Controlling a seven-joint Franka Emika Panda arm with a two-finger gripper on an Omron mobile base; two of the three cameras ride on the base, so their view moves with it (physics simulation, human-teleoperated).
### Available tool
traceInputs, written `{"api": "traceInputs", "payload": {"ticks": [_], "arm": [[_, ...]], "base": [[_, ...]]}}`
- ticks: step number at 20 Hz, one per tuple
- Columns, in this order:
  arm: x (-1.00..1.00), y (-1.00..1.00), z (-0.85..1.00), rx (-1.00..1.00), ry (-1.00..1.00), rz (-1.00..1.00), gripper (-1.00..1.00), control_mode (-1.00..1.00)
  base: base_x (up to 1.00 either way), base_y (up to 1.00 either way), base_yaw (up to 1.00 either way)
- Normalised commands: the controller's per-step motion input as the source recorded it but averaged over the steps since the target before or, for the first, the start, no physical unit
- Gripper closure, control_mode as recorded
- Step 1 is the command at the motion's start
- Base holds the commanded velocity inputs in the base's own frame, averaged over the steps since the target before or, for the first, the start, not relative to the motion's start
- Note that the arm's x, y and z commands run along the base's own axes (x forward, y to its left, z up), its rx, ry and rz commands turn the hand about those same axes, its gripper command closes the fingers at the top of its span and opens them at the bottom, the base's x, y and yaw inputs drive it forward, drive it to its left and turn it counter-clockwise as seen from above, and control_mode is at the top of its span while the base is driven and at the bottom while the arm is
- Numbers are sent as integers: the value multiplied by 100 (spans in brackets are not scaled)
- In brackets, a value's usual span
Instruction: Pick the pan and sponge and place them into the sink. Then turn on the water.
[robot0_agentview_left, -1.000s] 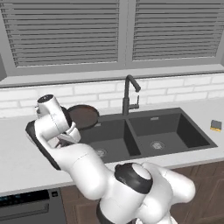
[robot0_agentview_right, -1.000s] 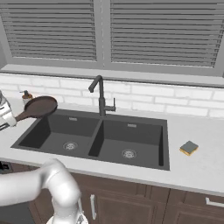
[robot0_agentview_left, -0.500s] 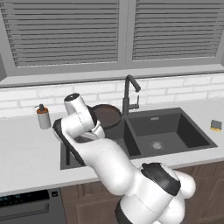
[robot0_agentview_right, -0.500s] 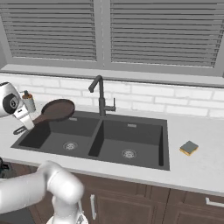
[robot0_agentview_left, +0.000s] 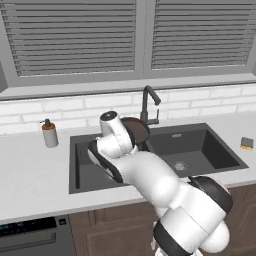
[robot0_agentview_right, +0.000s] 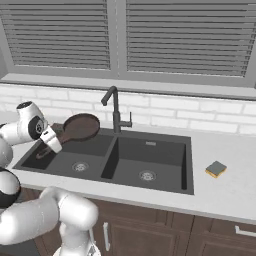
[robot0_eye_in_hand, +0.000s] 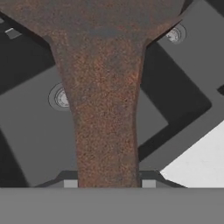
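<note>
My gripper (robot0_agentview_right: 53, 143) is shut on the long brown handle of the dark-brown pan (robot0_agentview_right: 80, 127). I hold the pan tilted in the air over the left basin of the dark-grey sink (robot0_agentview_right: 165, 162), close to the faucet. In the hand view the pan handle (robot0_eye_in_hand: 107, 109) runs up the middle between my fingertips, with both sink drains below it. The left base view shows the pan (robot0_agentview_left: 137, 131) just beyond my hand. The yellow and green-grey sponge (robot0_agentview_right: 216, 169) lies flat on the counter right of the sink, also seen as the sponge (robot0_agentview_left: 246, 143). No water stream is in view.
The tall dark gooseneck faucet (robot0_agentview_right: 115, 108) stands behind the sink's divider, right beside the pan. A soap dispenser (robot0_agentview_left: 49, 133) stands on the counter left of the sink (robot0_agentview_left: 212, 150). A white brick wall and a window with blinds lie behind.
My arm has swung right with the pan, from above the counter left of the sink to above the left basin near the faucet. The sponge has not moved.
</note>
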Motion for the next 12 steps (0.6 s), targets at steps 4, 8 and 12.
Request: {"api": "traceInputs", "payload": {"ticks": [4, 8, 12], "arm": [[84, 9, -20, 0, 18, -4, 100, -100], [62, 34, -10, 0, 19, -23, 100, -100], [31, 47, -2, -1, 8, -41, 100, -100]], "base": [[0, 0, 0], [0, 0, 0], [0, 0, 0]]}}
